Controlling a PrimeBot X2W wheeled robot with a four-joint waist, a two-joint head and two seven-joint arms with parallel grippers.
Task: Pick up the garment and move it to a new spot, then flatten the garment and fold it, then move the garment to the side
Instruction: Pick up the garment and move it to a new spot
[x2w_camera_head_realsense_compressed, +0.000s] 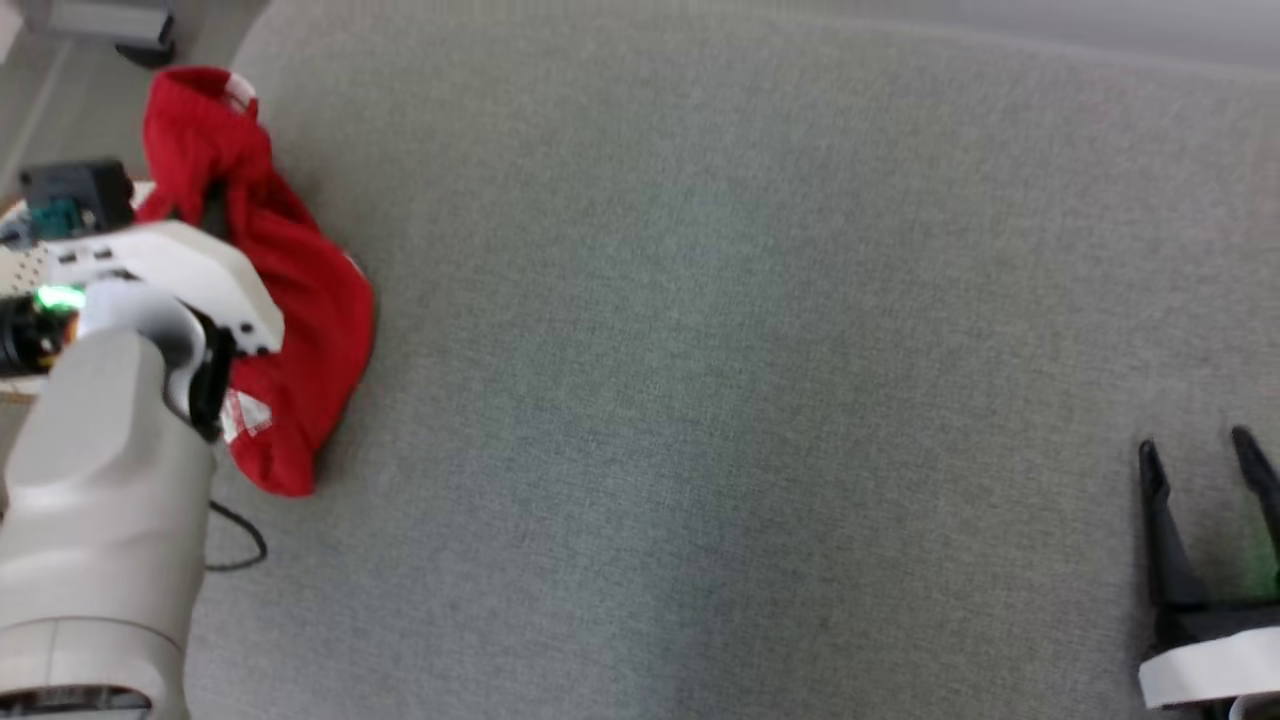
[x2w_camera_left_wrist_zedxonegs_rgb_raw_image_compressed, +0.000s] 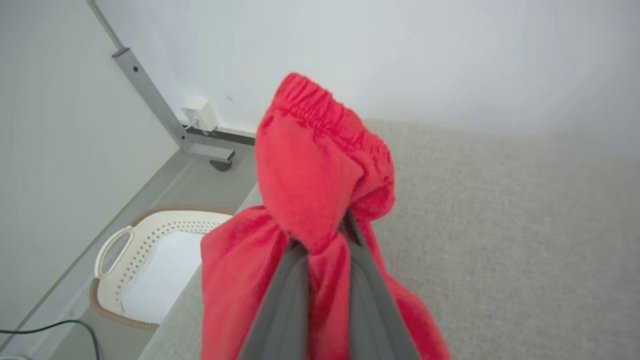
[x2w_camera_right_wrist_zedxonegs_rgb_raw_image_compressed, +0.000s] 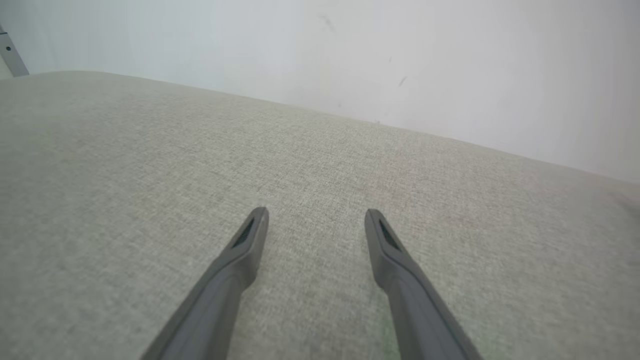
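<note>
I have the left gripper pinched hard on a bunched fold of the red garment. In the left wrist view the two dark fingers meet with cloth squeezed between them. An elastic, gathered hem flops over above the tips, and the rest hangs down the lower part of the frame.

In the head view the garment sits at the upper left, crumpled into a long heap at the left margin of the grey cloth-covered surface, partly behind my pale left forearm. I cannot tell from these pictures whether the lower folds are clear of the surface or touching it.

The right gripper is at the lower right of the head view, fingers spread and holding nothing. Its wrist view shows the same — the right gripper spread wide over bare grey fabric, well apart from the garment.

At the lower left of the left wrist view a pale perforated basket stands on the floor beside the surface.

By my reading the job is barely begun. The grasp for the pick-up is made, but the garment is not yet carried to a new spot — the broad middle of the surface lies open for that. Flattening, folding and the final move to the side are all left to do, and the bunched state of the cloth suggests the flattening will need both grippers.
</note>
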